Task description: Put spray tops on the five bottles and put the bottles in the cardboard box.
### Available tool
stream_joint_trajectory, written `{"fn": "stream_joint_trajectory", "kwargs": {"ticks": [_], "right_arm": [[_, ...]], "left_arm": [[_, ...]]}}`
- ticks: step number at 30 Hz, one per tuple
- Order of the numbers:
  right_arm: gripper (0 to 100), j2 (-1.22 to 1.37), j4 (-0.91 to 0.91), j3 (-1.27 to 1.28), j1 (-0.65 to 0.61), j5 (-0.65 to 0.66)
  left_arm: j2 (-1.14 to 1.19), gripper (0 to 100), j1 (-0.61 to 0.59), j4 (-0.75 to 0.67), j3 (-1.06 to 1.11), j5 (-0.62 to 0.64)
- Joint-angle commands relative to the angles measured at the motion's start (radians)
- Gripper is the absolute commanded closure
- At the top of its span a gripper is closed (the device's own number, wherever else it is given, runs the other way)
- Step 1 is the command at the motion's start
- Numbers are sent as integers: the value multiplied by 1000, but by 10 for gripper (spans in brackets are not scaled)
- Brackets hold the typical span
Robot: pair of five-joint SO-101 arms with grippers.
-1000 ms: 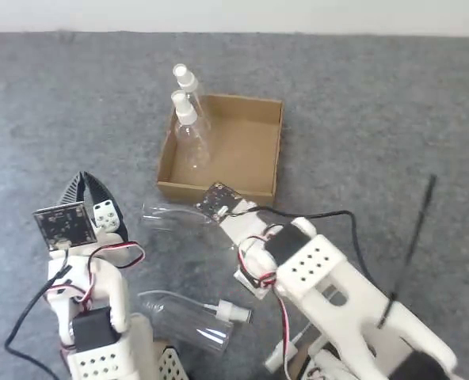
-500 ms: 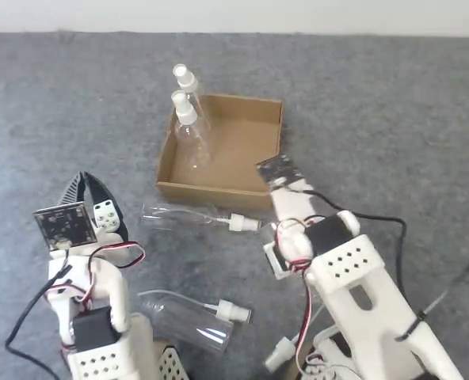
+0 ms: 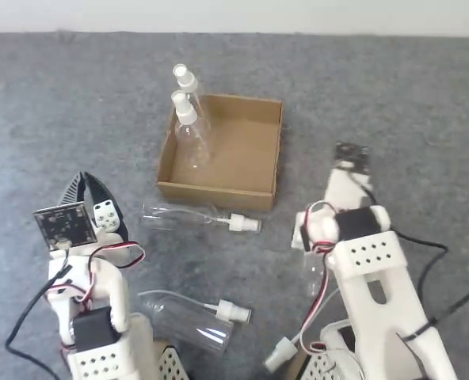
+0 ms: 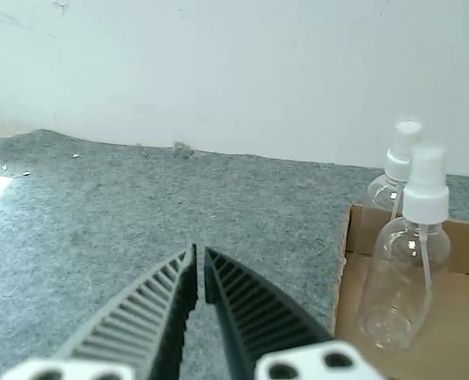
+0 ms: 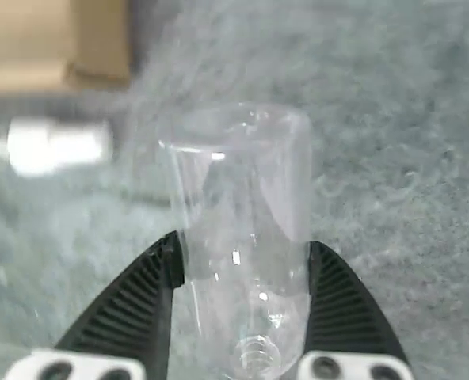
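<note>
My right gripper point(image 5: 242, 247) is shut on a clear bottle point(image 5: 242, 229) with no top, its threaded neck toward the camera. In the high view that bottle point(image 3: 311, 273) shows under the right arm, to the right of the cardboard box point(image 3: 260, 150). One topped bottle point(image 3: 192, 131) stands in the box's far left corner, and another point(image 3: 185, 79) stands just behind it. Two bottles lie on the carpet: a topped one point(image 3: 191, 215) in front of the box, and one point(image 3: 188, 321) with no top nearer the arms, a loose spray top beside it. My left gripper point(image 3: 88, 192) is shut and holds nothing, left of the box.
A loose white spray top point(image 3: 282, 353) lies by the right arm's base. Grey carpet covers the table. A white wall point(image 4: 234, 71) runs along the far edge. Carpet right of the box and at the far left is bare.
The right arm has swung from the front of the box out to the right. The topped bottle it was over now lies uncovered there. The left arm has not moved.
</note>
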Motion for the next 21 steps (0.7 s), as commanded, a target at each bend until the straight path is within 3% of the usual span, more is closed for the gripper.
{"fn": "stream_joint_trajectory", "kwargs": {"ticks": [1, 6, 14, 21], "right_arm": [[902, -41, -85, -46, 93, -152], [900, -36, -119, -46, 156, -381], [900, -31, -159, -32, 248, -637], [899, -31, -403, 121, 349, -686]], "left_arm": [[-12, 987, 2, -26, -5, 5], [-12, 987, 2, -26, -5, 5], [-12, 987, 2, -26, -4, 5], [-12, 987, 2, -23, -4, 5]]}}
